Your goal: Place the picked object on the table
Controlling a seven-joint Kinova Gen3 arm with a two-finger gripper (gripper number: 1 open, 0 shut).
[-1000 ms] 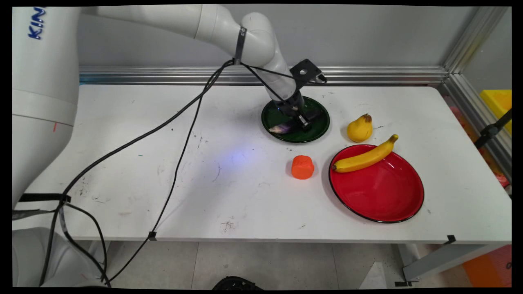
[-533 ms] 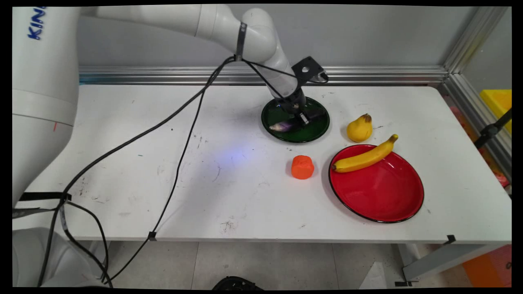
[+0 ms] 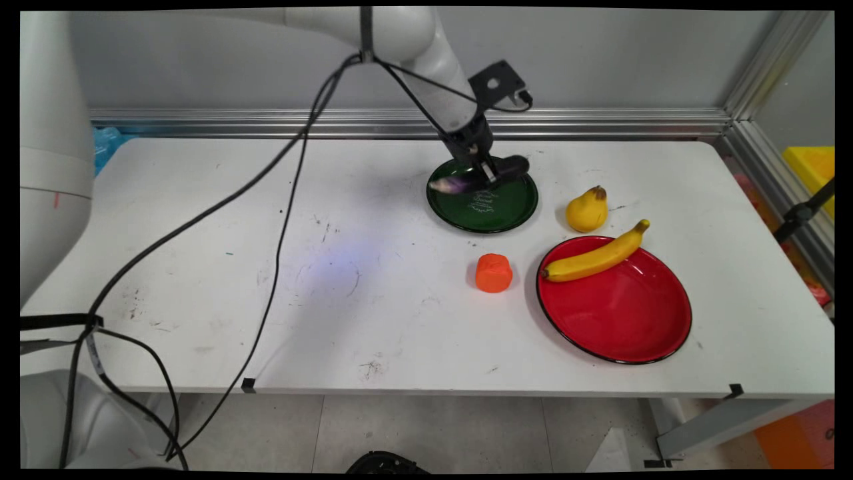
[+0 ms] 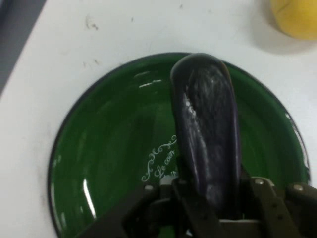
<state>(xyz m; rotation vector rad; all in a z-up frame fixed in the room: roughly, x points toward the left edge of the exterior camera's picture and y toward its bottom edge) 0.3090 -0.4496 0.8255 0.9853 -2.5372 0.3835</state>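
Note:
A dark purple eggplant hangs just above the green plate, with my gripper shut on it. In the hand view the eggplant rises from between the fingers over the green plate, whose white lettering shows beneath it. The eggplant's pale stem end points left in the main view.
A yellow pear stands right of the green plate; its edge shows in the hand view as the pear. A banana lies on the back rim of a red plate. An orange block sits in front of the green plate. Black cables drape over the table's left half.
The gripper has risen from the green plate with the eggplant in it; the eggplant no longer rests on the plate. The arm has swung upward.

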